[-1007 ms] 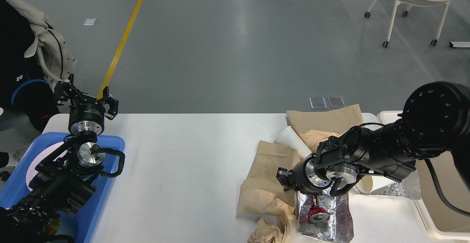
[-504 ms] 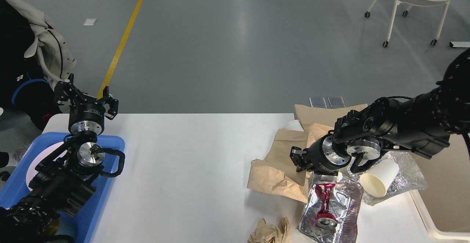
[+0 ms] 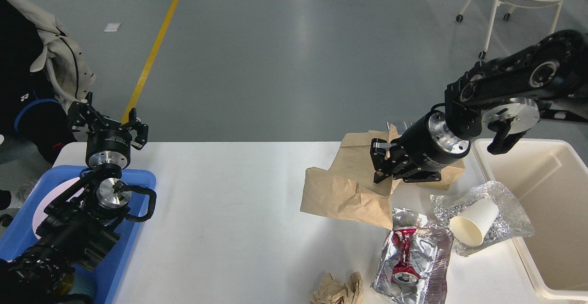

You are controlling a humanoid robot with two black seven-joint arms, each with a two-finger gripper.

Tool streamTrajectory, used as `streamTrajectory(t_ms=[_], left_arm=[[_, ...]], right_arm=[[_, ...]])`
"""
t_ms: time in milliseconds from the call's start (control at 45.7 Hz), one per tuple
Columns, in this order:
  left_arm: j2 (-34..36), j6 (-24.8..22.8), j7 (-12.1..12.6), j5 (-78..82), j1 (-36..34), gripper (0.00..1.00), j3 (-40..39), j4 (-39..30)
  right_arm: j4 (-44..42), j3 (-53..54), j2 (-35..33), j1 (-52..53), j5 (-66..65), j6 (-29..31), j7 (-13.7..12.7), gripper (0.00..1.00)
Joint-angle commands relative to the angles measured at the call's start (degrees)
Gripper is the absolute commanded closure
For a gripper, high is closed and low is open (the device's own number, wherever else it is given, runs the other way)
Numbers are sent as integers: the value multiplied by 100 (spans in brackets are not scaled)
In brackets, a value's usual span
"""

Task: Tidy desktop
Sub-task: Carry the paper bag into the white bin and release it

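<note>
Plainly, the wide white smooth rectangular desktop (image 3: 229, 212) lies below both sets of fingers and fills the lower middle of the view, its long axis running left to right. Its left and centre are bare and glossy; the litter sits at its right end, on the right arm's side, so that arm is much the nearer.

The black two-finger right gripper (image 3: 381, 161) has its fingers pinched on the large crumpled brown paper bag (image 3: 342, 194). The bag hangs from them down and to the left, and seems clear of the tabletop. The cream-white rectangular plastic bin (image 3: 551, 212) stands to the right of those fingers, past the wrist. By my judgement, the coming move is a carry rightwards over the table edge to that bin.

Below the fingers lies a flat silver foil pouch with a red crushed piece on it (image 3: 411, 258). To the lower right a white paper cup on its side (image 3: 473, 226) rests on crinkled clear-silver wrap (image 3: 505, 203), and a small brown paper wad (image 3: 337, 290) sits at the near edge.

The black left gripper (image 3: 109, 125), well apart, has its fingers spread wide and empty above the blue plastic tray (image 3: 142, 177).
</note>
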Motion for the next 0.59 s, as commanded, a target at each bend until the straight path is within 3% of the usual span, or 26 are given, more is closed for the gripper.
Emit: streamTrajectory(t_ms=[0,109,263,569], left_arm=[[0,0,0,1,0,2,0,0],[0,0,0,1,0,2,0,0],[0,0,0,1,0,2,0,0],[0,0,0,1,0,2,0,0]], right_arm=[[9,-48,-82,493,-10,359,-1,100],[0,-153,-170,590,-220,386,-18,100],[-158,-733,-188,406,-722,-26,-18,100],[-1800,-1481,-1251,-1465,-740,-738,-18,100]])
